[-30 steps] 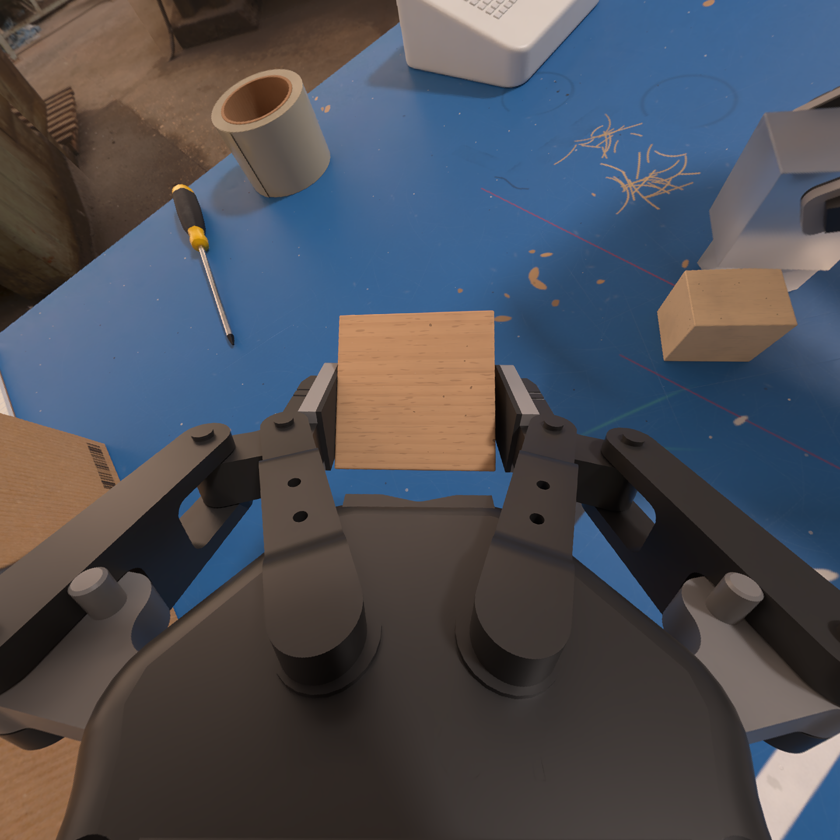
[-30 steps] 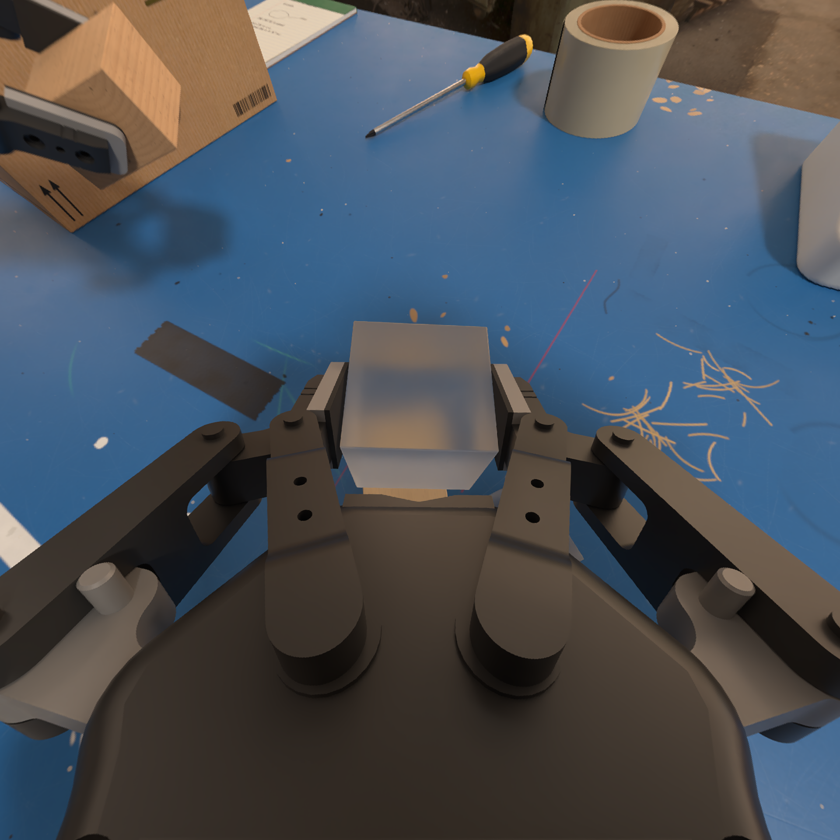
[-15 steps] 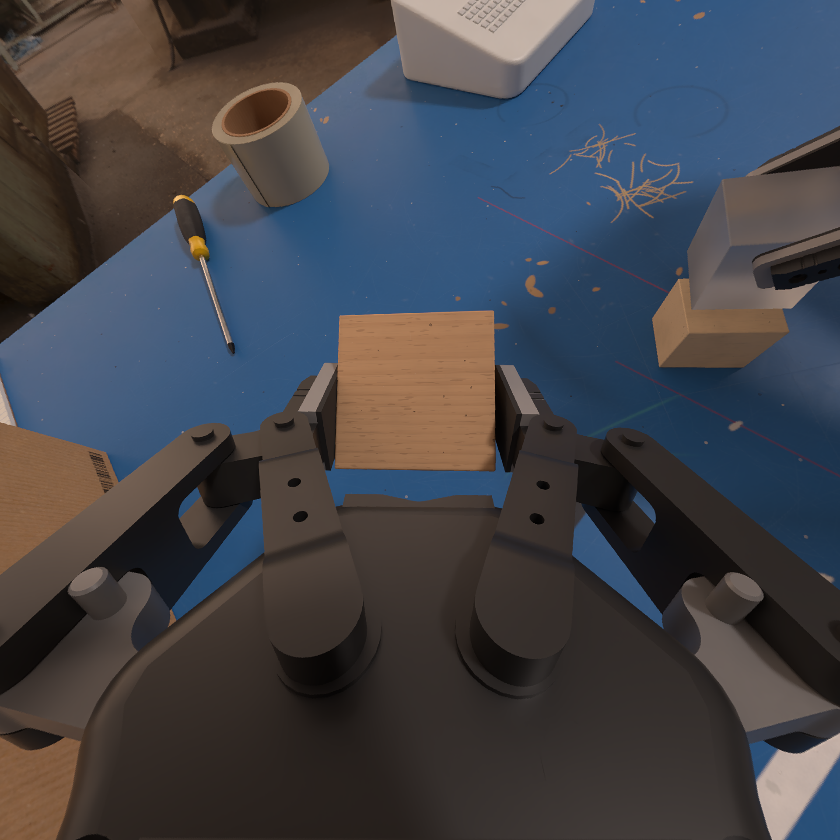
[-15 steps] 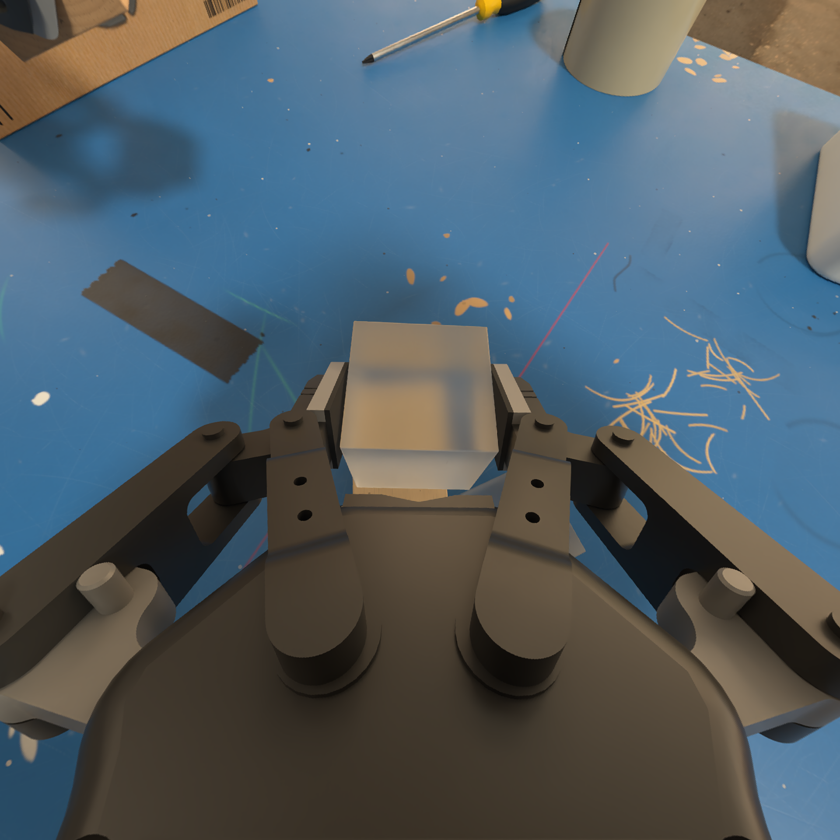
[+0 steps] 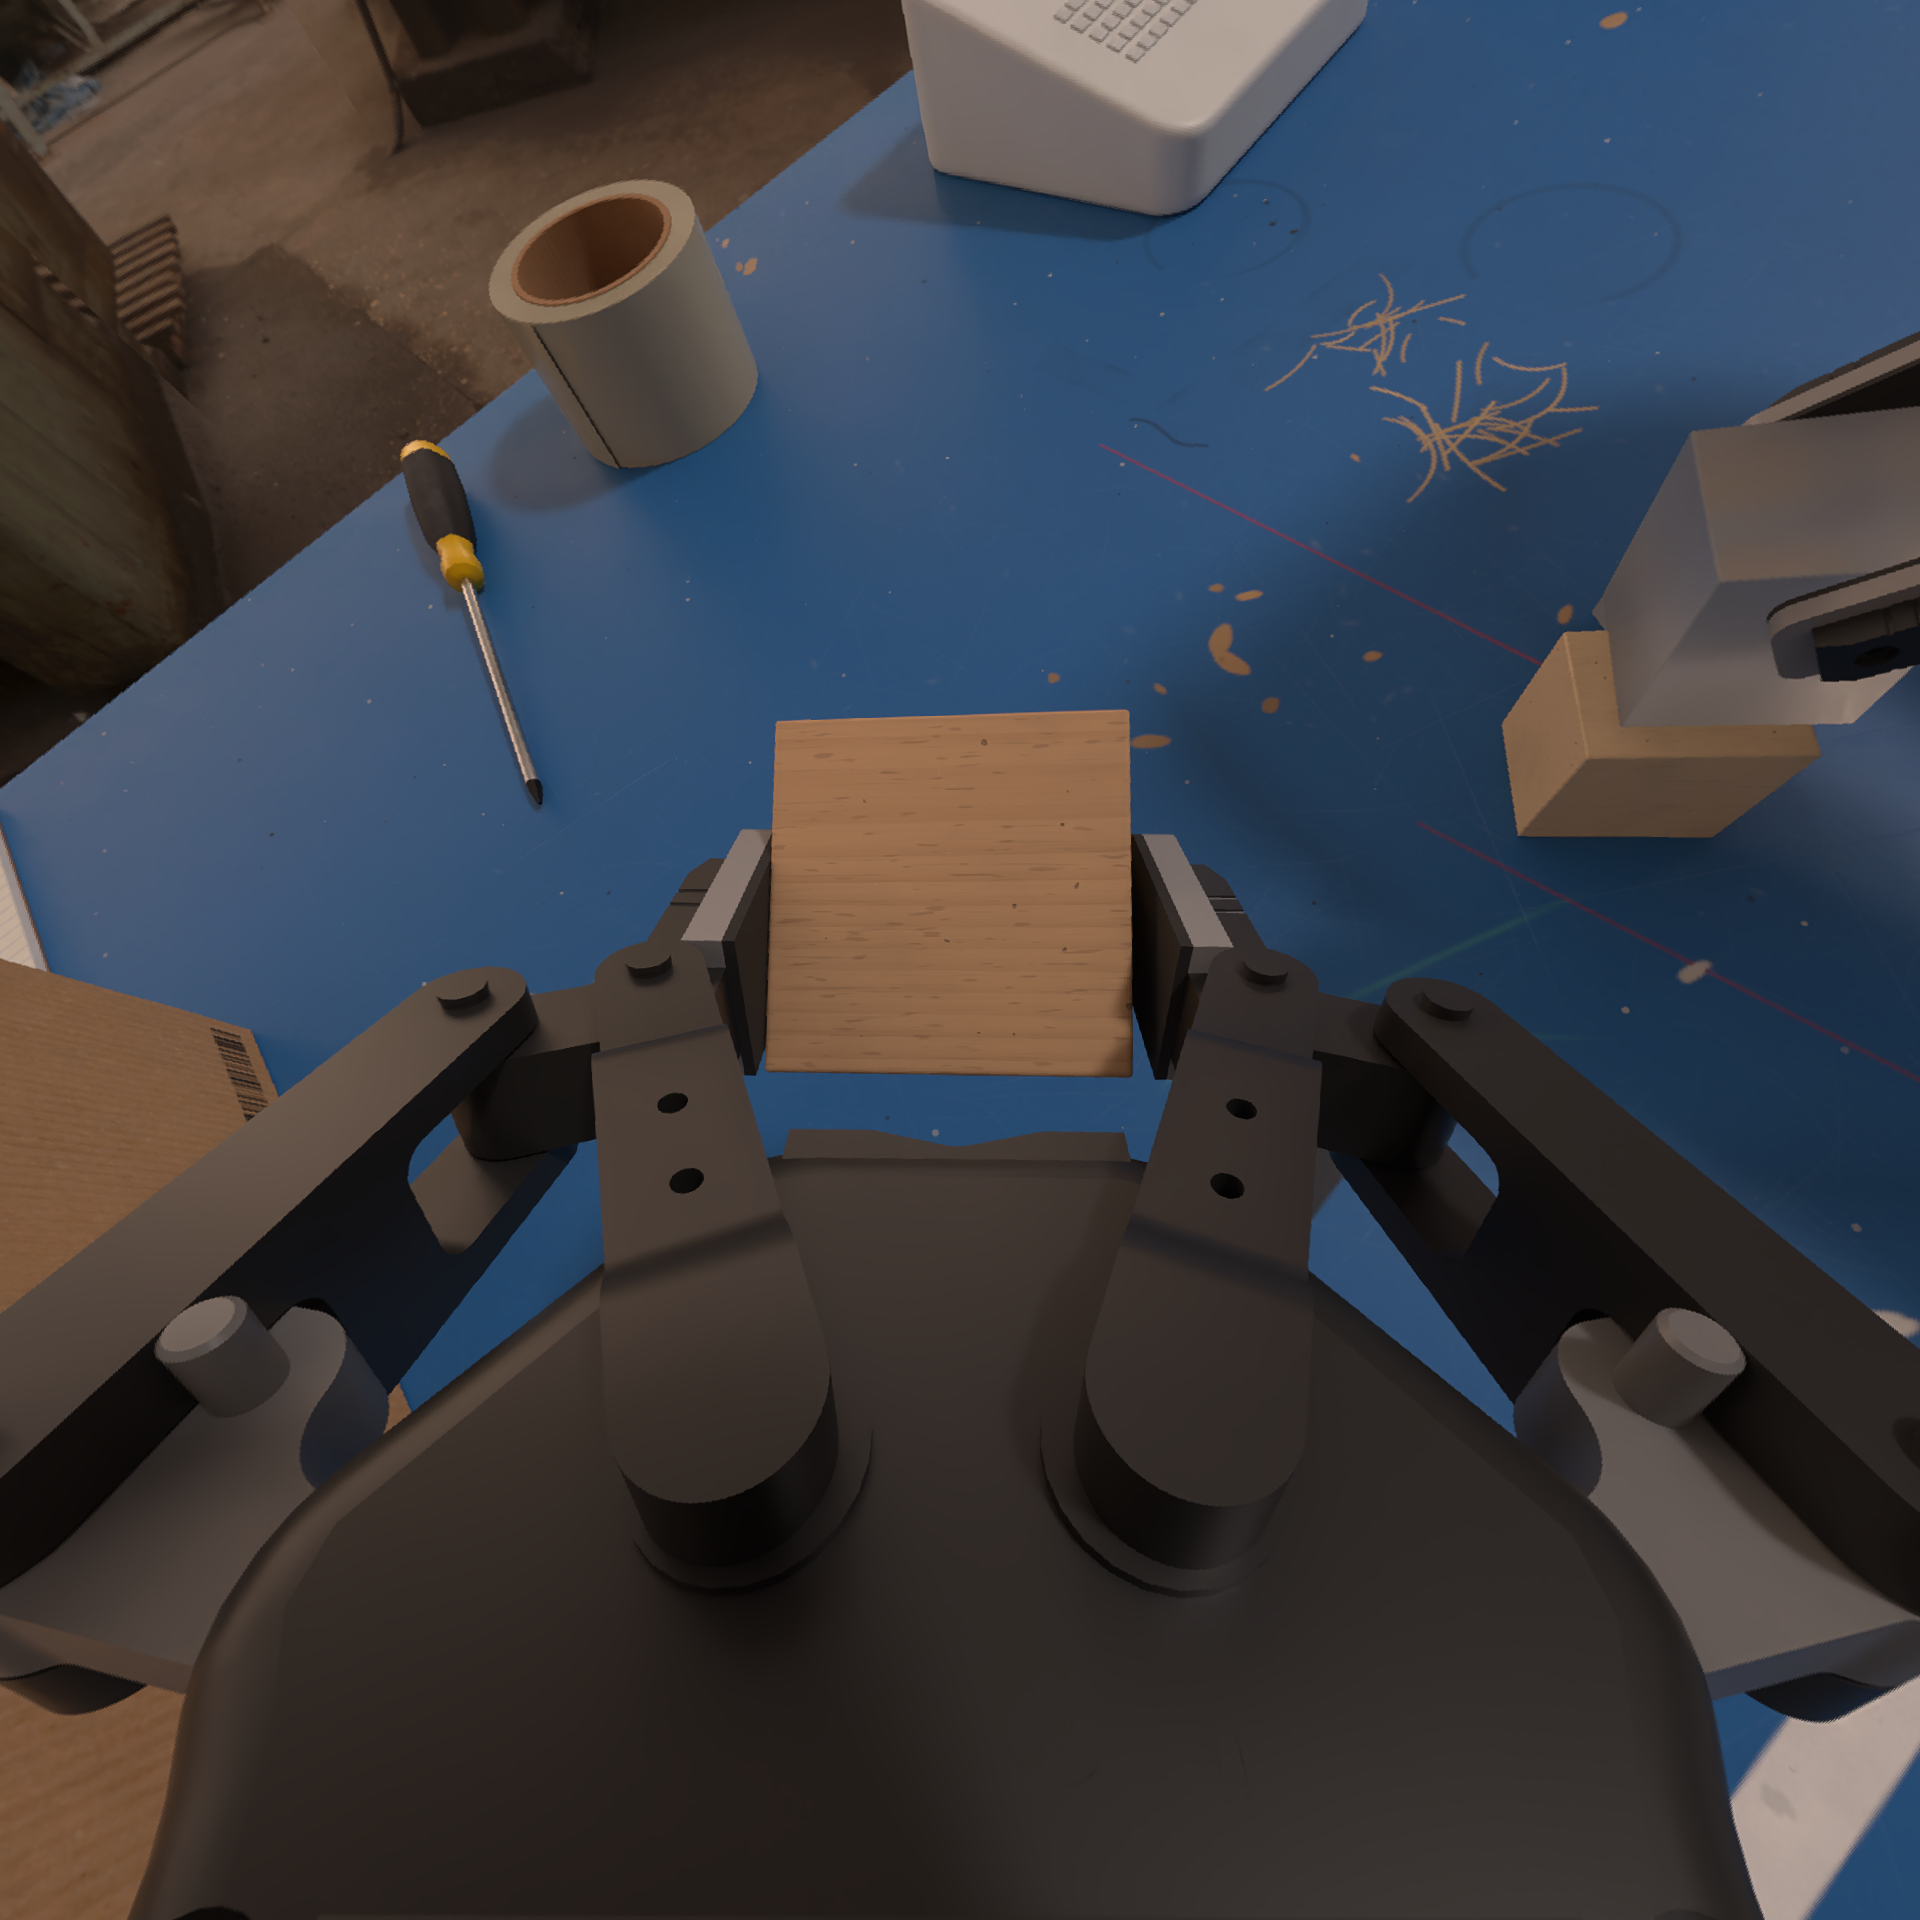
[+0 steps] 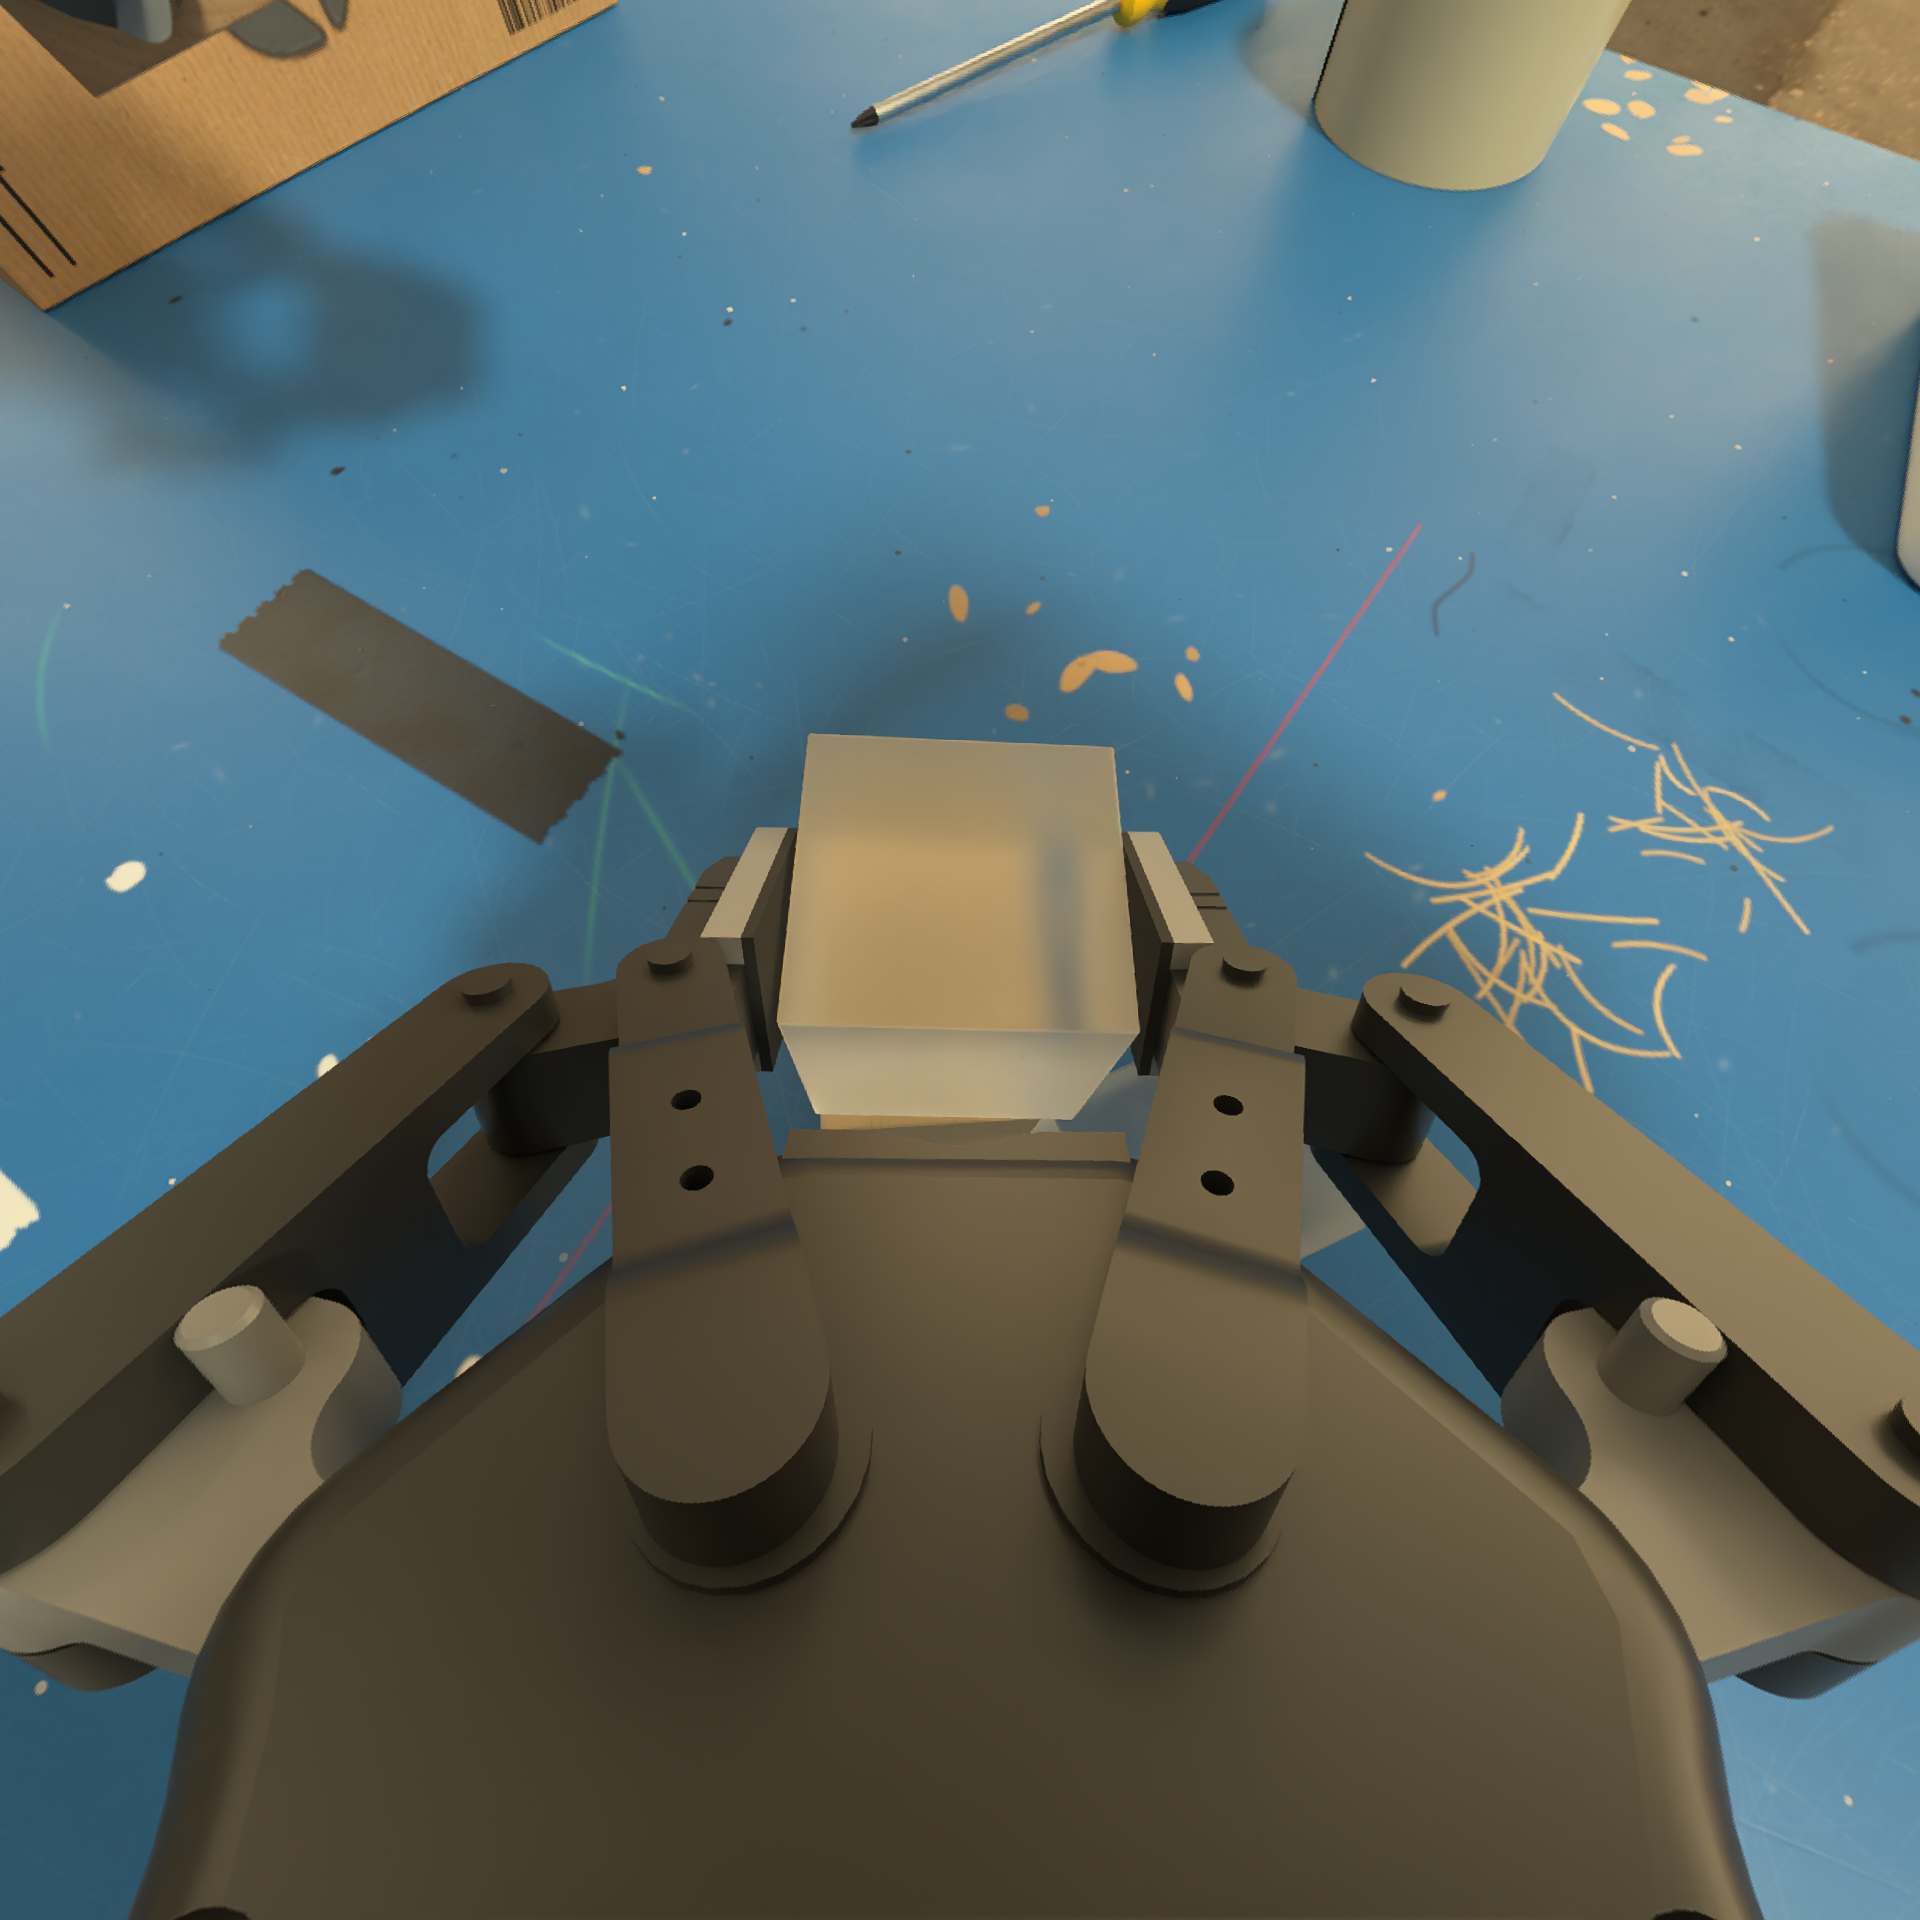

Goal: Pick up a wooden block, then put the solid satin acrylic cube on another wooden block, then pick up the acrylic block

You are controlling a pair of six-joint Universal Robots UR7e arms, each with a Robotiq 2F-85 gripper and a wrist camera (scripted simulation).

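Note:
My left gripper is shut on a wooden block and holds it above the blue table. My right gripper is shut on the frosted acrylic cube. In the left wrist view the acrylic cube sits on top of a second, paler wooden block at the right, with the right gripper's fingers still on it. In the right wrist view only a sliver of that wooden block shows under the cube.
A roll of tape, a screwdriver and a white device lie at the far side. A cardboard box stands at the left, near the table edge. Wood shavings and a black tape strip lie on the table.
My right gripper has come down with the acrylic cube onto the second wooden block. My left gripper has kept hold of its wooden block and drifted slightly.

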